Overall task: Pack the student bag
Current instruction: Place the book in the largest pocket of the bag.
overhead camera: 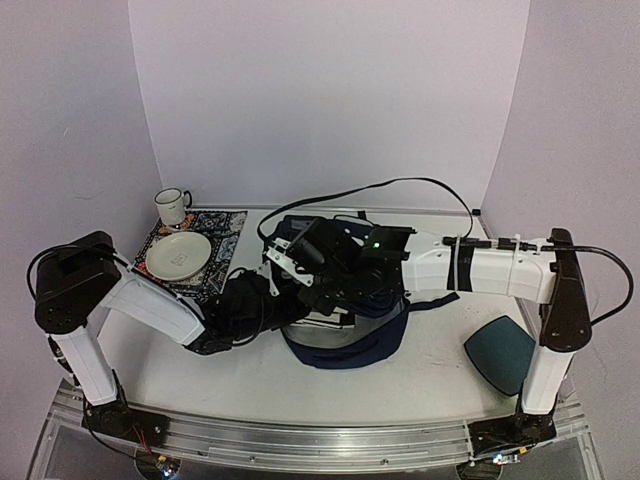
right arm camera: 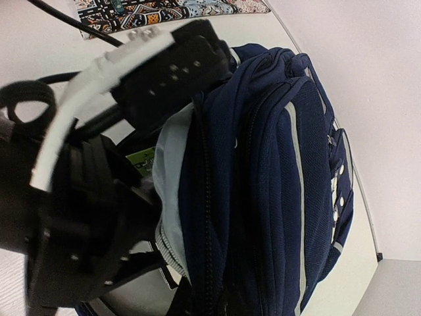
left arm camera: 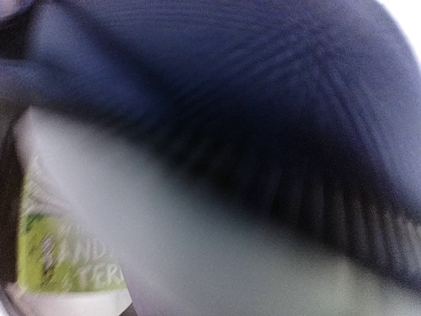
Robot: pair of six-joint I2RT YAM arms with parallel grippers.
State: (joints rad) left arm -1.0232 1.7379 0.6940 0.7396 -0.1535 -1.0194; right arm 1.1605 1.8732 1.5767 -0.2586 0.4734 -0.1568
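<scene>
So the student bag sits pretty much dead centre on the table, and both arms are piled on top of it. The left arm comes in low from the left, and the left tool is down at the bag's open mouth. Honestly can't tell if it's wide or narrow, because the left wrist view is one big blur of navy fabric. All I get there is a pale surface and a green-and-white labelled thing in the bottom left corner, lettering too smeared to read.

The right arm stretches across from the right, and the right tool is closed tight at the bag's upper left side. It might be pinching the edge of the opening, but it's too crowded to say. The right wrist view shows the bag's zips, its thin pale stripes and the main opening gaping, with something pale inside.

Back left there's a patterned mat with a saucer on it and a white mug at its far left corner. A dark teal pad lies near the right arm's base, well apart from the bag.
</scene>
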